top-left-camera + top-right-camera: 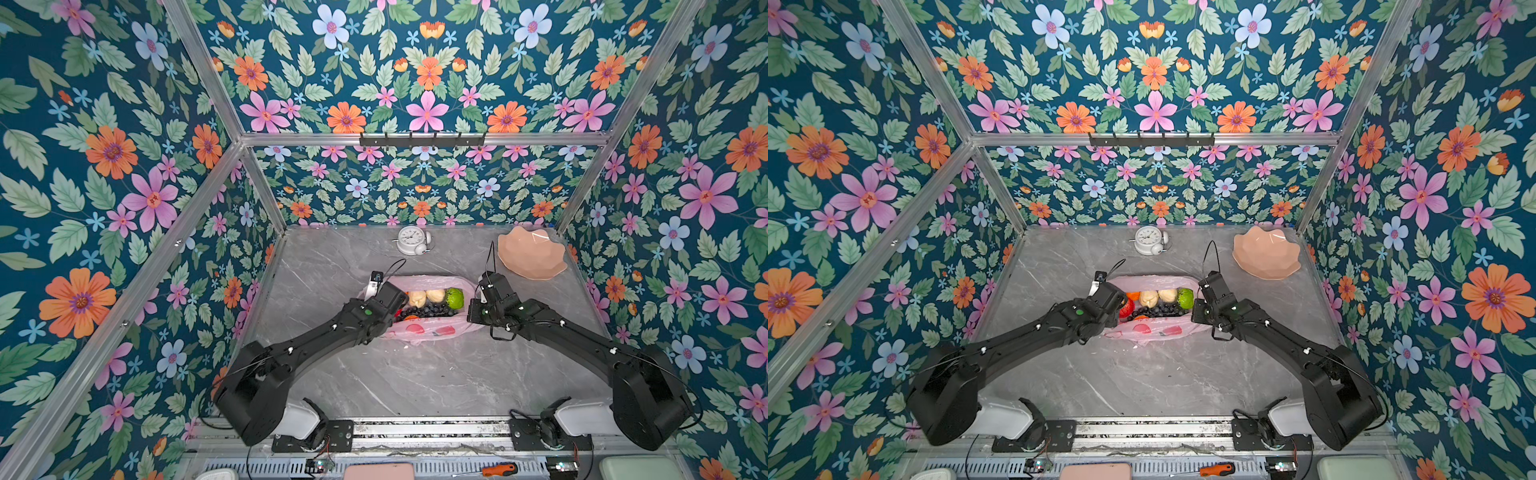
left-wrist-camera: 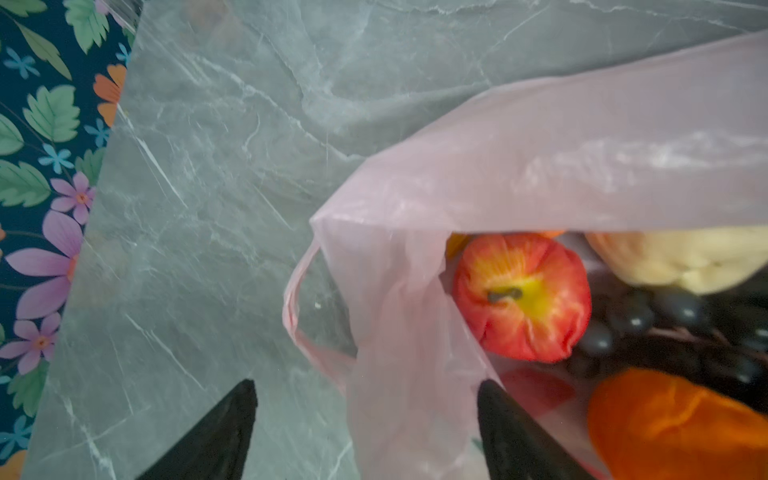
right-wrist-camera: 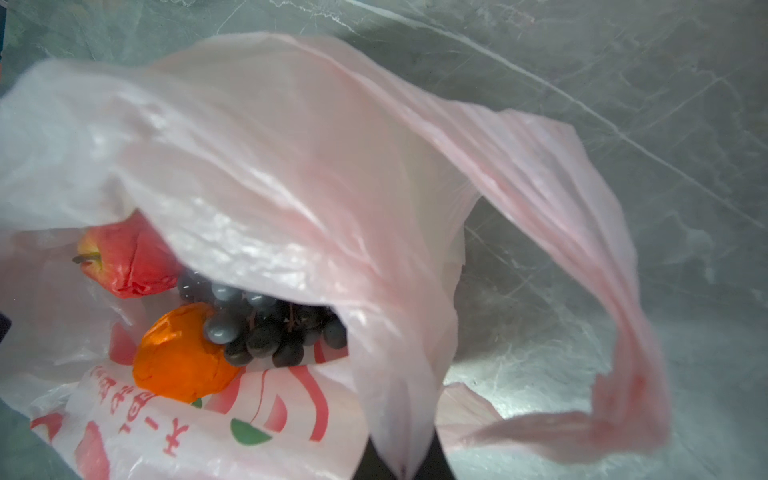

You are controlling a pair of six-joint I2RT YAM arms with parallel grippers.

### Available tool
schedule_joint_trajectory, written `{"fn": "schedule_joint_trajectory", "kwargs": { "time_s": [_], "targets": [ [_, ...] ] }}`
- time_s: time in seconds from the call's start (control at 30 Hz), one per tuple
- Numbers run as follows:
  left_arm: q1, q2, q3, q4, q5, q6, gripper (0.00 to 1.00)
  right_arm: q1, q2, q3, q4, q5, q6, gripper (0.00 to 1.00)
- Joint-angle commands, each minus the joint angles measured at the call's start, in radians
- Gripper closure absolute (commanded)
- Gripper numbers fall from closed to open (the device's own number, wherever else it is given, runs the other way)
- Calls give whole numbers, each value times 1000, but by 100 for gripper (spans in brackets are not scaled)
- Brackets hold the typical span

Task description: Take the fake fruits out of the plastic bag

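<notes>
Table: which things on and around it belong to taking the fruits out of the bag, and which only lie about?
For the job: plastic bag, red apple, orange, grapes, green fruit, cream fruits.
Lying about: alarm clock, peach dish, screwdriver.

Bag [image 1: 428, 330]: one, pink.
Handles [image 2: 297, 299]: two loops, the second handle [image 3: 623, 374] at the bag's other end.
Apple [image 2: 521, 297]: one, red.
Grape bunch [image 1: 428, 311]: one.
Oranges [image 1: 1133, 296]: two, the second orange [image 3: 183, 353] beside the bunch.
Cream fruits [image 1: 417, 298]: two, side by side.
Green fruit [image 1: 454, 298]: one.
Dish [image 1: 532, 253]: one.
Clock [image 1: 411, 240]: one.
Screwdriver [image 1: 498, 470]: one.
Arms [image 1: 316, 336]: two.
</notes>
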Motion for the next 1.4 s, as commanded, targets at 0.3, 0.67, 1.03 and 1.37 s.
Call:
{"fn": "schedule_joint_trajectory", "kwargs": {
  "time_s": [0.3, 0.67, 1.03, 1.37],
  "targets": [
    [278, 312, 238, 170, 209, 75, 92, -7, 42, -47, 17, 48, -29, 98],
    [463, 173, 42, 247, 275, -37, 100, 73, 332, 249, 39, 6, -112, 97],
    [590, -72, -194, 389, 442, -43, 100, 146, 612, 619, -17, -48, -112, 97],
    [438, -66, -238, 375, 361, -4, 100, 149, 526, 533, -32, -21, -106, 62]
  ]
}}
